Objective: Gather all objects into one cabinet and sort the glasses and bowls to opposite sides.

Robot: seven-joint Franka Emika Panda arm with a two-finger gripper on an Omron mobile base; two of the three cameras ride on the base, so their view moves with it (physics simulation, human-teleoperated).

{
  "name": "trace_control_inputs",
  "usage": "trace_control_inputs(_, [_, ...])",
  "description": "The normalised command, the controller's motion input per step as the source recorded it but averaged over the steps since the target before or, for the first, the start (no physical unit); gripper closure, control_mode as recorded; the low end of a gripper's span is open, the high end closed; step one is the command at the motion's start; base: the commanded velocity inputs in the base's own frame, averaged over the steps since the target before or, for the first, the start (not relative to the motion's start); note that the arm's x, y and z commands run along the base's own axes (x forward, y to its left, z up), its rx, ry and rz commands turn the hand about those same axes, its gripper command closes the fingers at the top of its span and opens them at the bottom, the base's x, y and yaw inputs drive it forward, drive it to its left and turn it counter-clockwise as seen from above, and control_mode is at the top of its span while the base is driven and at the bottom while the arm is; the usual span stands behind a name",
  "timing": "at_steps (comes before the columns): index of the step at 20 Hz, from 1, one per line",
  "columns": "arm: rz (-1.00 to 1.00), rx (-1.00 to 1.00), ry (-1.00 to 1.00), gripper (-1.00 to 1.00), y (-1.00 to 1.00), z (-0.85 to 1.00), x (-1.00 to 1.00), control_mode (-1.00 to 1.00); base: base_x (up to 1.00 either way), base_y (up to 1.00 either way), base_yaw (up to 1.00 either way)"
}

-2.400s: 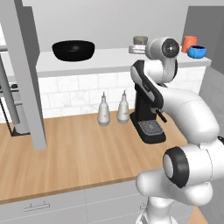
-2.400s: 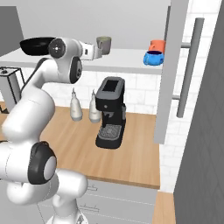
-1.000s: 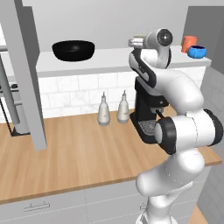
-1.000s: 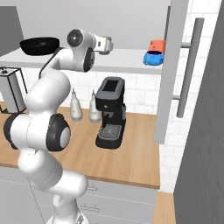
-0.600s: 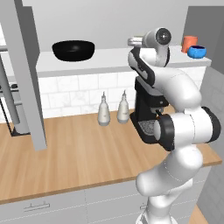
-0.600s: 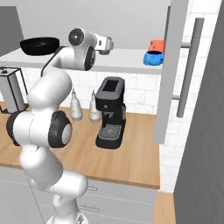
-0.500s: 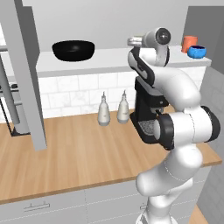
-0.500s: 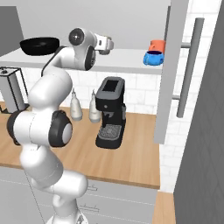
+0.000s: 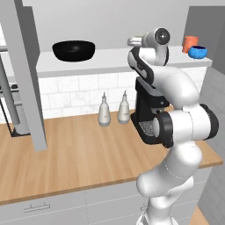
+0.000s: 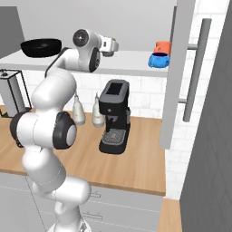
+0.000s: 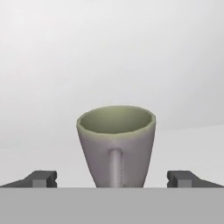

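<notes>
Cup (image 11: 116, 146) is grey-green, standing upright on the pale shelf board (image 9: 110, 57) of the cabinet (image 10: 181, 72), right in front of the end effector (image 11: 113, 178). Hand view has it dead centre, with the two dark fingertips (image 11: 40, 178) spread wide either side of its base, apart from it and gripping nothing. Its thin handle faces the camera.

Rest of the shelf: the black bowl (image 9: 74, 50) sits way off toward the left end, well apart from the cup. The red glass (image 9: 190, 44) and blue bowl (image 9: 197, 52) are at the far right end, just beside each other, bowl in front of the glass. Can't tell if those two touch.

On the wooden surface (image 9: 83, 154) below there's a black coffee machine (image 10: 114, 115) against the tiled wall, pretty much under the arm's reach, and two white bottles (image 9: 113, 110) just left of it, side by side. A grey cabinet door (image 9: 24, 74) hangs open on the left, and another door with a long bar handle (image 10: 195, 70) stands open on the right, close to the blue bowl. Nothing sits between the end effector and the cup.
</notes>
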Motion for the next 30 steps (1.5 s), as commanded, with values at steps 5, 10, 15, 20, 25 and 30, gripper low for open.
trace_control_inputs(5, [0.00, 0.00, 0.00, -1.00, -0.02, -0.05, 0.12, -1.00, 0.00, 0.00, 0.00])
trace_control_inputs(10, [0.00, 0.00, 0.00, -1.00, 0.00, -0.09, 0.08, -1.00, 0.00, 0.00, 0.00])
trace_control_inputs(15, [0.00, 0.00, 0.00, 1.00, -0.01, -0.08, 0.00, -1.00, 0.00, 0.00, 0.00])
trace_control_inputs(20, [0.00, 0.00, 0.00, 1.00, 0.00, 0.00, 0.00, -1.00, 0.00, 0.00, 0.00])
trace_control_inputs(25, [0.00, 0.00, 0.00, 1.00, 0.00, 0.00, 0.00, -1.00, 0.00, 0.00, 0.00])
trace_control_inputs(30, [0.00, 0.00, 0.00, 1.00, -0.14, 0.01, -0.39, -1.00, 0.00, 0.00, 0.00])
